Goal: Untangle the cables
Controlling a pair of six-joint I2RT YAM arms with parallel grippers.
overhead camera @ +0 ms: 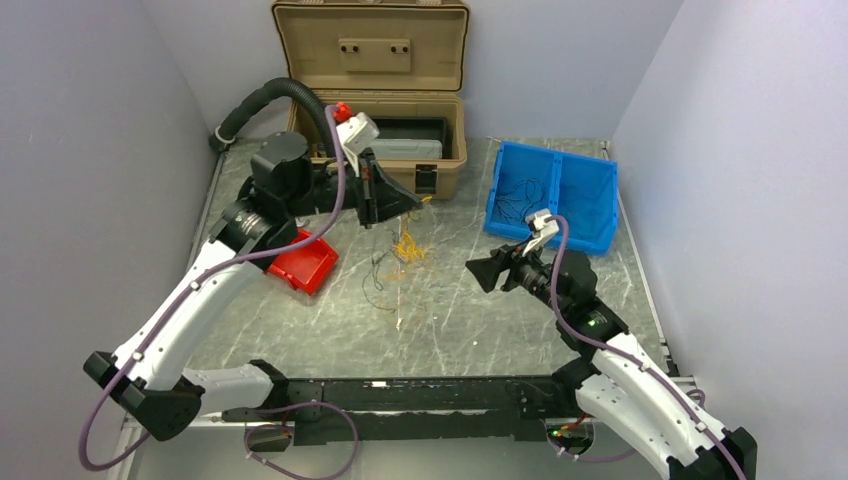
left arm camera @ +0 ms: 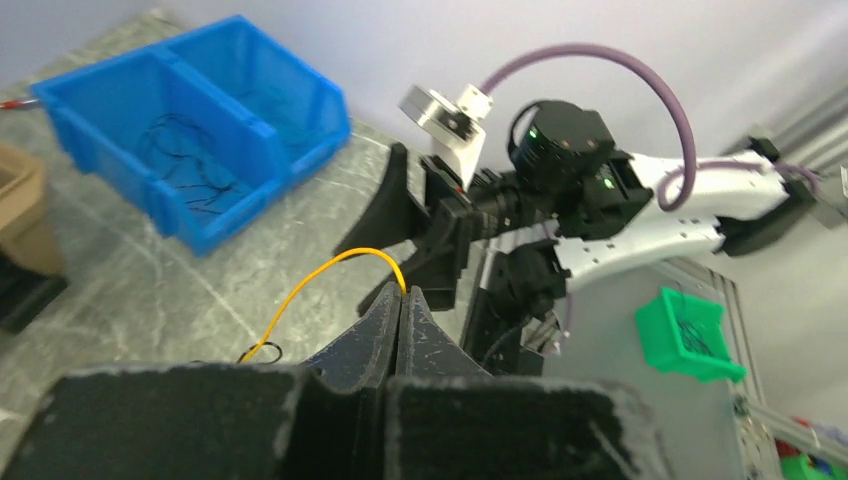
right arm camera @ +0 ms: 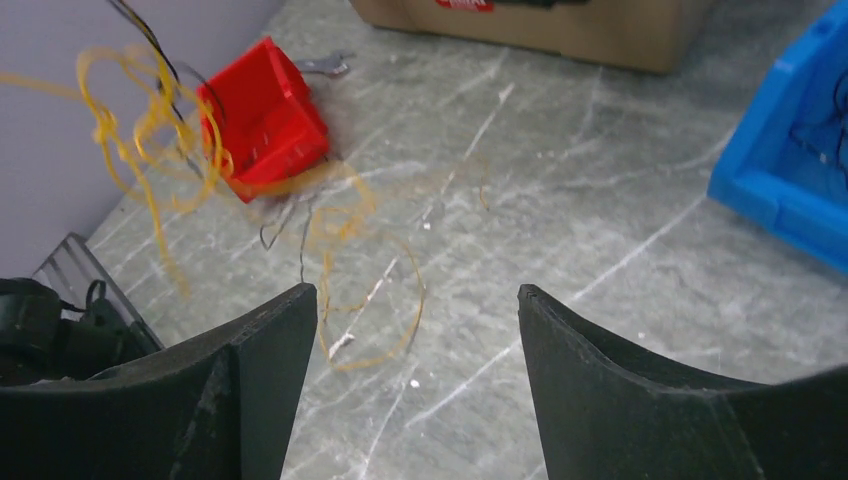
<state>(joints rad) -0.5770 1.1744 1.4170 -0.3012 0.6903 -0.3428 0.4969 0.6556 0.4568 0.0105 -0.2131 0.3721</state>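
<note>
A tangle of thin yellow cables (overhead camera: pixel 408 247) mixed with black cables (overhead camera: pixel 377 275) hangs and lies at the table's middle. My left gripper (overhead camera: pixel 418 200) is raised above it and shut on a yellow cable (left arm camera: pixel 330 268) that arcs down from its tips (left arm camera: pixel 403 294). My right gripper (overhead camera: pixel 480 274) is open and empty, to the right of the tangle. In the right wrist view the yellow tangle (right arm camera: pixel 150 130) hangs at the upper left and a yellow loop (right arm camera: pixel 385 320) lies on the table ahead of my open fingers (right arm camera: pixel 275 340).
A red bin (overhead camera: pixel 305 263) sits left of the tangle. A blue two-compartment bin (overhead camera: pixel 552 193) holding black cables stands at the right. An open tan case (overhead camera: pixel 400 100) is at the back. A green bin (left arm camera: pixel 690 335) shows in the left wrist view.
</note>
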